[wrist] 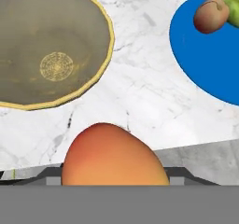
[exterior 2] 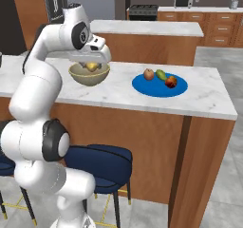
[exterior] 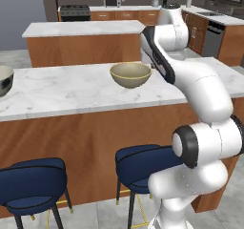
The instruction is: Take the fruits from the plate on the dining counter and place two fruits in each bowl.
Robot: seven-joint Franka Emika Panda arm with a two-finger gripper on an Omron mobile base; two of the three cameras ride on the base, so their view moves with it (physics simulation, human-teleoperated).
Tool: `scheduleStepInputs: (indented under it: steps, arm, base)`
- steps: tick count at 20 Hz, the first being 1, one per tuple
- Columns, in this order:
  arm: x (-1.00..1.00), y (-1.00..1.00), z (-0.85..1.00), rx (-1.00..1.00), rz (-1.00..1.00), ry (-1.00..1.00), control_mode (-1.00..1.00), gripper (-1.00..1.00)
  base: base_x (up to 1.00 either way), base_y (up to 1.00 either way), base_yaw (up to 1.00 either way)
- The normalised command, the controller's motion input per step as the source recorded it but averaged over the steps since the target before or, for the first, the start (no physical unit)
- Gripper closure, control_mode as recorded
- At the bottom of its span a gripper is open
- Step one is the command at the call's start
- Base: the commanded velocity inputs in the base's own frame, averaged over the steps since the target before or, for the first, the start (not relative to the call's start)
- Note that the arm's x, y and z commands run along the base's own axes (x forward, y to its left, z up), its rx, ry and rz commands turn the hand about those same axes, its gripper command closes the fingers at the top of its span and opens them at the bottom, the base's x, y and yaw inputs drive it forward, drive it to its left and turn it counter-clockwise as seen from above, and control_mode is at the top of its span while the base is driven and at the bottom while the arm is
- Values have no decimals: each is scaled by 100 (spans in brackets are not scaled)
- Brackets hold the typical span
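My gripper (exterior 2: 90, 64) hangs in front of the beige bowl (exterior 2: 88, 75) on the dining counter (exterior 2: 118, 95), shut on an orange-yellow fruit (exterior 2: 92, 67). In the hand view that fruit (wrist: 114, 157) sits large at the bottom between the fingers. Beyond it the beige bowl (wrist: 51, 45) stands with nothing inside. To the bowl's right lies the blue plate (exterior 2: 156, 90) with three fruits: a reddish-brown one (exterior 2: 149, 73), a green one (exterior 2: 161, 74) and a red-orange one (exterior 2: 171, 81). The pale grey bowl (exterior: 4, 80) stands at the counter's far left.
Dark blue stools (exterior: 33, 180) (exterior: 143, 162) stand against the counter's wood front. A shorter marble-topped island (exterior: 81, 30) lies behind. The counter's right end (exterior 2: 225, 106) is just past the plate. My own arm (exterior: 190, 85) crosses the left base view beside the beige bowl (exterior: 130, 74).
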Motion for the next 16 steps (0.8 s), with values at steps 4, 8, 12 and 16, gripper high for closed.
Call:
scheduleStepInputs:
  steps: [4,8,12,16]
  arm:
    - [36,80,36,7,0,0,-100,100]
    - [42,19,6,7,0,2,-100,100]
    - [43,-5,-21,6,-4,2,-100,100]
    - [27,-16,-54,4,-2,0,-100,100]
  base:
    - [0,0,0]
    - [0,0,0]
    - [0,0,0]
    - [0,0,0]
